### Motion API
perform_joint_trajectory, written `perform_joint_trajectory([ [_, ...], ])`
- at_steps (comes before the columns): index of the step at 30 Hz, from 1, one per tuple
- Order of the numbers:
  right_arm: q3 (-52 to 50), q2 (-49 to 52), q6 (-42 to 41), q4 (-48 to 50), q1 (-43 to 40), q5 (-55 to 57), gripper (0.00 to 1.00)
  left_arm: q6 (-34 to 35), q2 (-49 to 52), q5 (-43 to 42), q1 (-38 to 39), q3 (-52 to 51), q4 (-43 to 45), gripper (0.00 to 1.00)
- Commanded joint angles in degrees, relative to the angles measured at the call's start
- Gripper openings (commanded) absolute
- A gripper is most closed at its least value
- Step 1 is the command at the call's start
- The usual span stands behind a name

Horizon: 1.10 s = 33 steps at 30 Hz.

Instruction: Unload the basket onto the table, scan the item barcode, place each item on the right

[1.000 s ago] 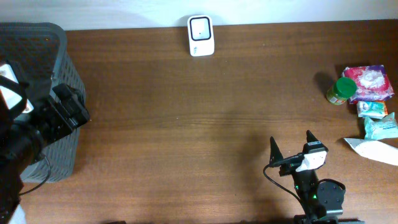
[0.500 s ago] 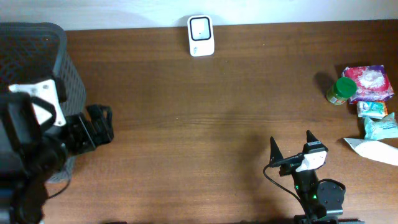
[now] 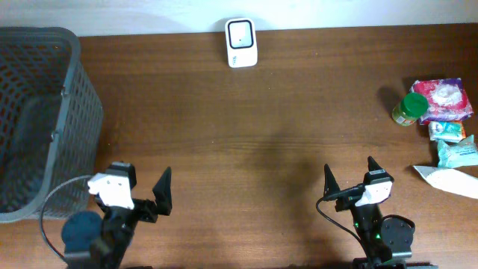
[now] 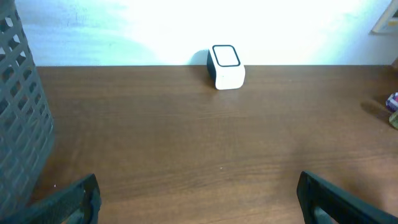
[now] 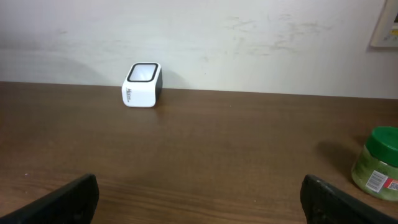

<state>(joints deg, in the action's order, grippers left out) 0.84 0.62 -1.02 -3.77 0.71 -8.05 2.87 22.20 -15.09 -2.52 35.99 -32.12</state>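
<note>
My left arm has swung away from the basket (image 3: 75, 112) and come down at the near edge of the surface (image 3: 246, 149); my right arm has not shifted.

From overhead, my left gripper (image 3: 142, 188) stands wide open with nothing in it, just beside the basket's near corner. My right gripper (image 3: 350, 174) is equally wide open and empty, at the near edge on the other side. The scanner (image 3: 241, 42) sits at the far edge, well apart from both. The goods for scanning lie in a cluster at the right edge: a green-lidded jar (image 3: 410, 108) touching a pink packet (image 3: 446, 97), two teal packets (image 3: 454, 143) below them, and a white packet (image 3: 448, 179) nearest my right gripper, which touches none of them.

In my left wrist view, both fingers frame bare surface, the basket wall (image 4: 22, 124) fills the left side, and the scanner (image 4: 227, 65) stands straight ahead by the wall.

In my right wrist view, the fingers again stand far apart over bare wood, the scanner (image 5: 142, 85) is ahead to the left, and the jar (image 5: 379, 162) stands upright at the right edge.
</note>
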Motion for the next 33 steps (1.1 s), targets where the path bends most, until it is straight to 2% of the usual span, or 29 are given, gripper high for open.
perform_joint_trajectory([
  [1,-0.52,-0.42,0.35,-0.04,-0.35,-0.35,0.99,-1.25,-8.24,-1.22,0.28,-8.22,6.75,0.99],
  [10,-0.52,-0.42,0.35,-0.04,-0.35,-0.35,0.99,-1.27,-10.45,-0.04,0.28,-13.9,8.07,0.99],
  [18,-0.52,-0.42,0.35,-0.04,-0.35,-0.35,0.99,-1.2,-18.18,0.94,0.28,-20.61,9.73,0.99],
  [20,-0.52,-0.42,0.35,-0.04,-0.35,-0.35,0.99,-1.25,-19.34,1.38,0.28,-23.04,14.93,0.99],
  [24,-0.52,-0.42,0.35,-0.04,-0.35,-0.35,0.99,-1.22,-21.92,1.38,0.28,-31.5,33.24,0.99],
  [27,-0.52,-0.42,0.35,-0.04,-0.35,-0.35,0.99,-1.22,-21.92,1.36,0.33,-35.56,41.86,0.99],
  [33,-0.52,-0.42,0.35,-0.04,-0.35,-0.35,0.99,-1.22,-21.92,15.8,4.92,-35.45,40.94,0.99],
])
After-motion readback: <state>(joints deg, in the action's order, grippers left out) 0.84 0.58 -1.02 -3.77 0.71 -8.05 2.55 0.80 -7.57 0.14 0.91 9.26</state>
